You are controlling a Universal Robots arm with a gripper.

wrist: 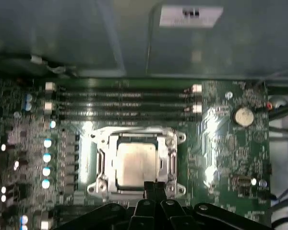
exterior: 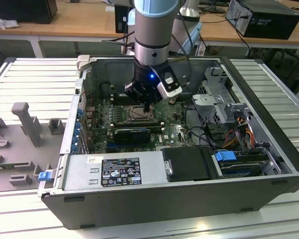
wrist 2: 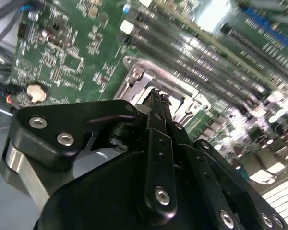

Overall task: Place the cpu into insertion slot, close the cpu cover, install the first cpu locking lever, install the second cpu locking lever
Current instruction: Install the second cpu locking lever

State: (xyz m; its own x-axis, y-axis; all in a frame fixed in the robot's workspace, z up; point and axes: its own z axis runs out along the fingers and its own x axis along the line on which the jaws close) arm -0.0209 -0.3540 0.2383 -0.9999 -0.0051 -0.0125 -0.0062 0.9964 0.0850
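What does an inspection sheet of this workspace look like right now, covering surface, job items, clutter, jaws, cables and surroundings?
Surface: open computer case lying on a ribbed metal table.
Job's things: cpu seated in the insertion slot; cpu cover lies down around it.
Clutter: grey moulded fixtures on the exterior view's left.
Grippers: gripper poised at the slot's edge, jaws together.
Cables: bundle near the drive bays, exterior view's right.
Surroundings: wooden desks behind, with another computer case on top.
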